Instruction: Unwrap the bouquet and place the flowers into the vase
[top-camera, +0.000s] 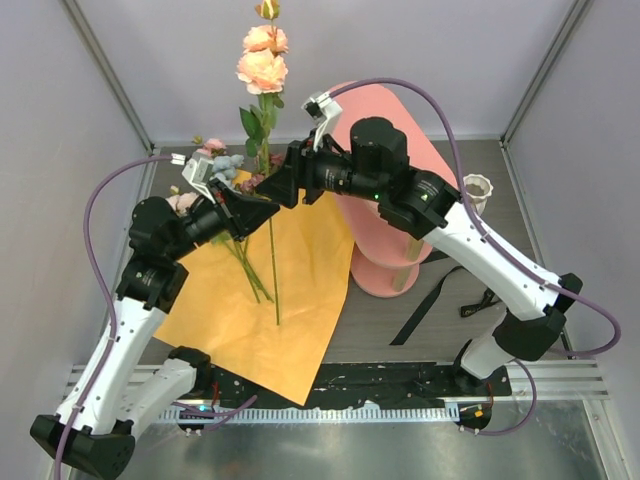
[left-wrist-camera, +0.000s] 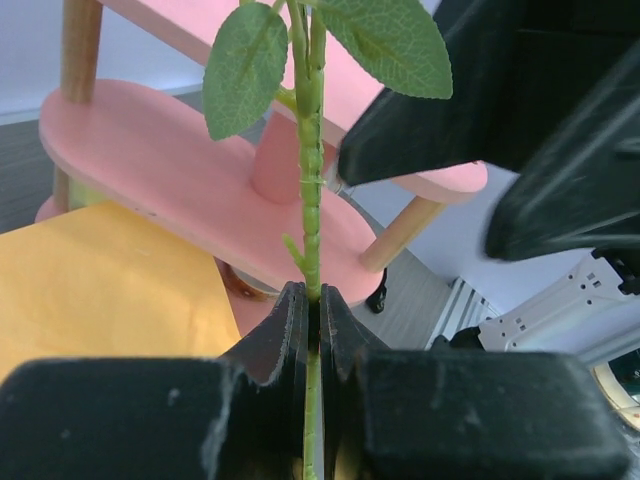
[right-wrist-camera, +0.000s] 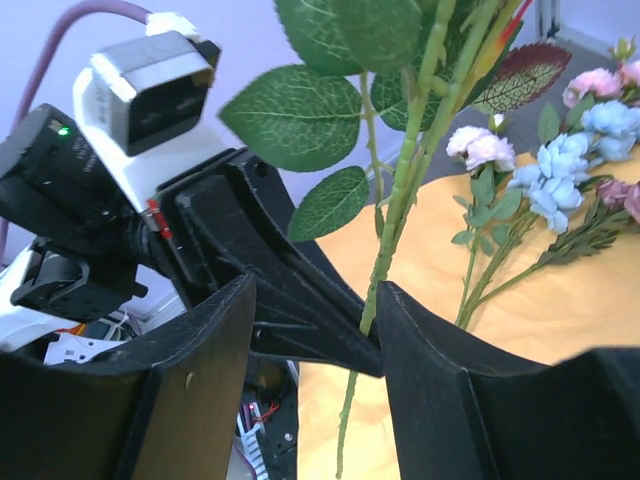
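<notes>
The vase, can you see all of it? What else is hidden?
1. Vase: top view, its lower half is hidden behind the right arm.
2. Rose stem: left wrist view, blooms cut off by the top edge; lower end cut off by the bottom edge.
3. Small flowers: top view, partly covered by the left arm.

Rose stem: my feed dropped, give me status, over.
Left gripper shut on rose stem, upright. Right gripper open astride it. Vase far right, pink shelf between.
</notes>
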